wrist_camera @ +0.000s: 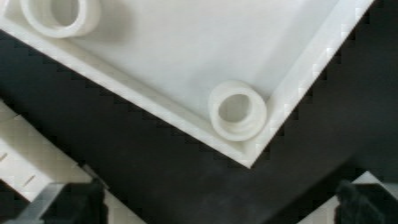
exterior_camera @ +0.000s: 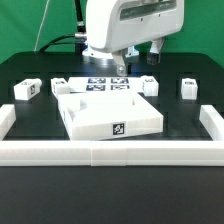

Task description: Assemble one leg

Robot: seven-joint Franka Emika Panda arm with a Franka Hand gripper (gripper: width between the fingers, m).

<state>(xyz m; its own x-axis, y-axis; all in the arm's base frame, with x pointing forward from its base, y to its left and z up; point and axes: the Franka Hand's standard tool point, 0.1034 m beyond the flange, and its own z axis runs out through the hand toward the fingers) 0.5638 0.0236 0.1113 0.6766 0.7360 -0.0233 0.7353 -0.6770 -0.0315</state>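
White plastic panel [exterior_camera: 108, 112] with a black-and-white square tag [exterior_camera: 118, 128], tool [wrist_camera: 214, 202] spread wide near its corner hole [wrist_camera: 238, 108].

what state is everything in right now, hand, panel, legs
hand: open, holding nothing, over a panel corner
panel: lying flat on the table, not gripped
corner hole: empty, no leg in it
leg at the exterior view's far left: loose on the table, apart from the panel
leg at the exterior view's far right: loose on the table, apart from the panel

Black table [exterior_camera: 32, 118] with white panel [exterior_camera: 100, 108], 4 legs [exterior_camera: 25, 90], marker board [exterior_camera: 100, 84], rail [exterior_camera: 110, 153].
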